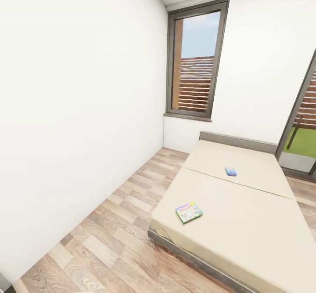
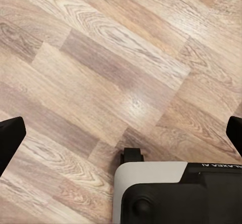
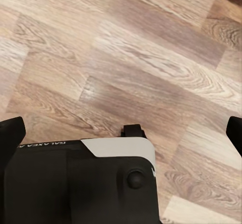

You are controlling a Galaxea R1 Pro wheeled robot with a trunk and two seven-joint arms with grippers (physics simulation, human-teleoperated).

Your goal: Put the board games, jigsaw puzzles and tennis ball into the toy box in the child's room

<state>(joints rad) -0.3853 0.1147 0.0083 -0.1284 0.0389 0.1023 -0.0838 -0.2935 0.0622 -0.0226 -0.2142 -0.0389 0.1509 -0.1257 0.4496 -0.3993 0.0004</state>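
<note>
Wood-plank floor [image 1: 109,240] lies nearest; I see two flat printed board games [image 1: 189,212] on the bed's [image 1: 245,222] smooth beige mattress (both jaws spread wide, empty).

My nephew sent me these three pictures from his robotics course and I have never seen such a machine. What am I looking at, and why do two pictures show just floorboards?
It is a simulated wheeled robot with two arms. The big picture comes from its head camera: a bed with two board games on it, the larger game near the foot and the small blue game further up. The other two come from cameras on its wrists, pointing down at the wood floor. The black tips at the edges are the fingers of the left gripper and the right gripper, spread wide and holding nothing.
</note>
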